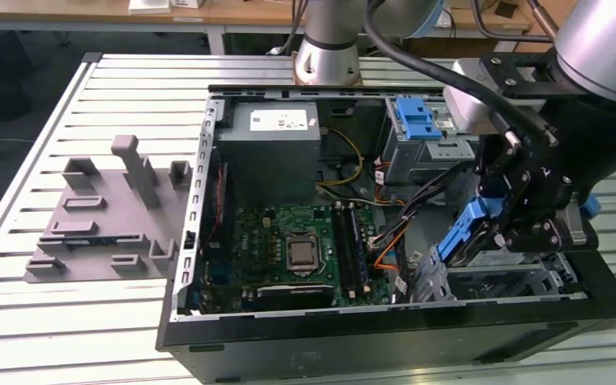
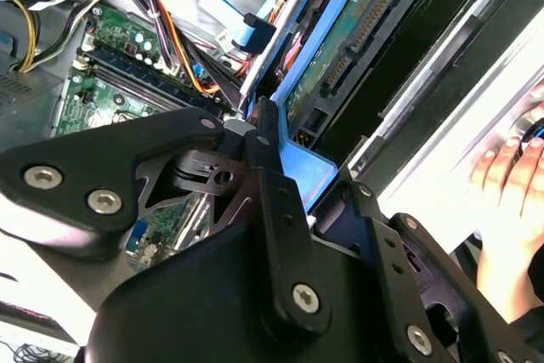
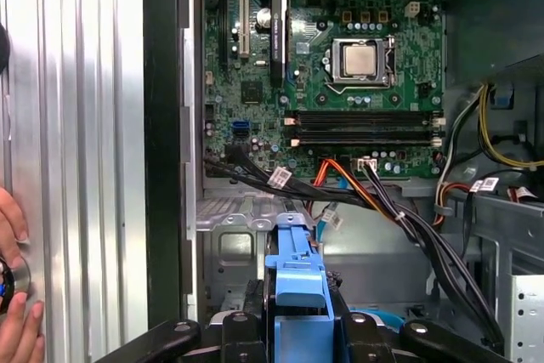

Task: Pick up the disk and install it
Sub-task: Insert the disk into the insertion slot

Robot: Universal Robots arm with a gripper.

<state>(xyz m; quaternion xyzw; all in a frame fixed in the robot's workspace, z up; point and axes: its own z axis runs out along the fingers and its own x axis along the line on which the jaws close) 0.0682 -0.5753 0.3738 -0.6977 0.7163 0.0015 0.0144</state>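
The disk [image 1: 462,234] hangs tilted over the metal drive cage [image 1: 516,282] at the exterior view's right of the open computer case. Its blue bracket edge faces the motherboard. My gripper [image 1: 499,239] is shut on the disk's blue end handle [image 3: 299,282], with a black finger [image 3: 353,331] on each side of it. In the second wrist view the blue handle [image 2: 299,169] sits beside a black finger [image 2: 270,172], and the disk's green circuit-board underside [image 2: 357,31] runs away from it. The cage's bent sheet metal [image 3: 242,225] lies just beyond the handle.
Black and orange cables [image 3: 387,210] cross close to the cage. The motherboard [image 1: 297,241], a grey power-supply box [image 1: 276,152] and a blue latch [image 1: 415,118] fill the case. A grey fixture [image 1: 105,216] lies on the slatted table. A person's hand [image 3: 13,320] rests outside the case.
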